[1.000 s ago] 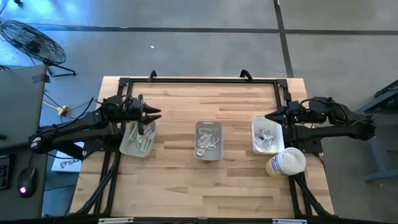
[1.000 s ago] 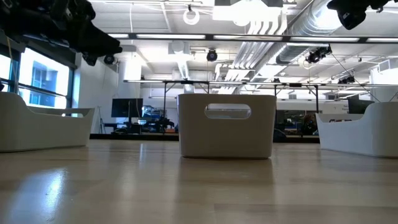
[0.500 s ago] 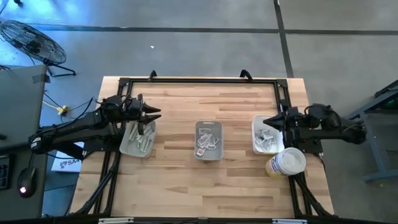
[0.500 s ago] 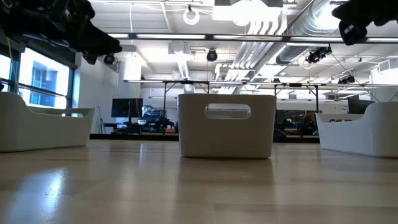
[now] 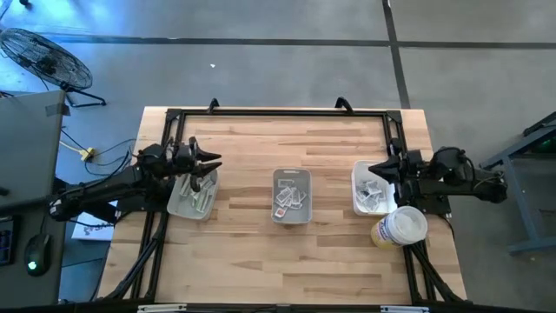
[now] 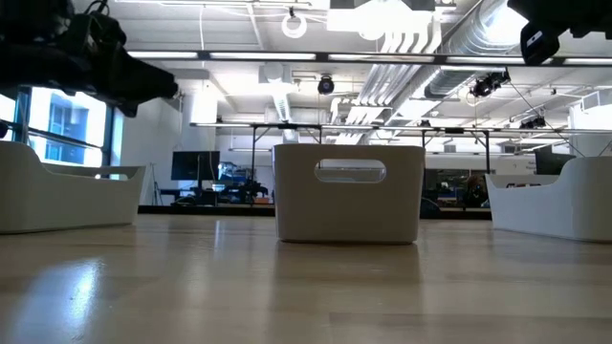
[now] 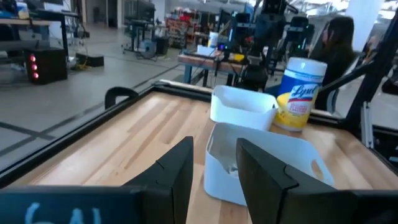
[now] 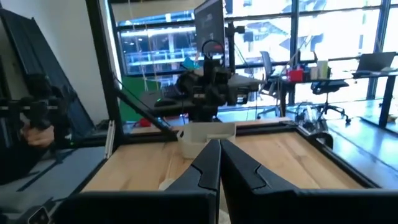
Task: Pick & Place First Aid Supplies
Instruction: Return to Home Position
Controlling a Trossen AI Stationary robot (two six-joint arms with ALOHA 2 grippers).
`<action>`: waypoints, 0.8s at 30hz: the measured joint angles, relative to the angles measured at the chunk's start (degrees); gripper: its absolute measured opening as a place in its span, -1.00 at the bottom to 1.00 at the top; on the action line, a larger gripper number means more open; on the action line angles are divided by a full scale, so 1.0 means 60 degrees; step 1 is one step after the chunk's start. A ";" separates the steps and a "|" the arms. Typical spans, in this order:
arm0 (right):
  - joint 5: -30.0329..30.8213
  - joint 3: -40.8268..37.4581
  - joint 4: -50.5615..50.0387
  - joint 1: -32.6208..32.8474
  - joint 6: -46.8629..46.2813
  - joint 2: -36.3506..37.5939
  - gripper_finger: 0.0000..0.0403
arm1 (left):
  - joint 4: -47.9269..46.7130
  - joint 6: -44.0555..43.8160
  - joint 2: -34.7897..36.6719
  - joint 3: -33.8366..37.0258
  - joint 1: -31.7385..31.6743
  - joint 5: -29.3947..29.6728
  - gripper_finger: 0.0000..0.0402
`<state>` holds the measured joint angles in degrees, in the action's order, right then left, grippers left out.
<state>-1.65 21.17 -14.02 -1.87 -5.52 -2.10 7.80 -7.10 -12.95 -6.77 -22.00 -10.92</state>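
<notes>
Wooden table (image 5: pixel 261 261), packets (image 5: pixel 291 198) sorted into trays, both arms hovering over the side trays.

From above, packets lie in the middle tray (image 5: pixel 275 196) and in the left tray (image 5: pixel 187 215) and white tray (image 5: pixel 354 193) on either side of it. The left gripper (image 5: pixel 211 163) hovers over the left tray, and the right gripper (image 5: pixel 375 169) hangs over the white tray. At table height, both arms sit high above the side trays. The left wrist camera shows fingers (image 7: pixel 180 168) apart and empty. The right wrist camera shows fingers (image 8: pixel 205 168) pressed together on nothing. Next, the right gripper probably needs to lower into the white tray and open.
</notes>
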 joint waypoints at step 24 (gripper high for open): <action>0.0286 -0.3435 0.2878 -0.0004 -0.0022 0.0009 -0.98 | -0.1556 -0.0068 0.2098 0.0729 -0.0007 0.0187 -0.40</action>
<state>0.06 0.56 3.25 -1.89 -5.65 -2.04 -1.53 -7.51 -0.36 -2.39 -22.04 -9.80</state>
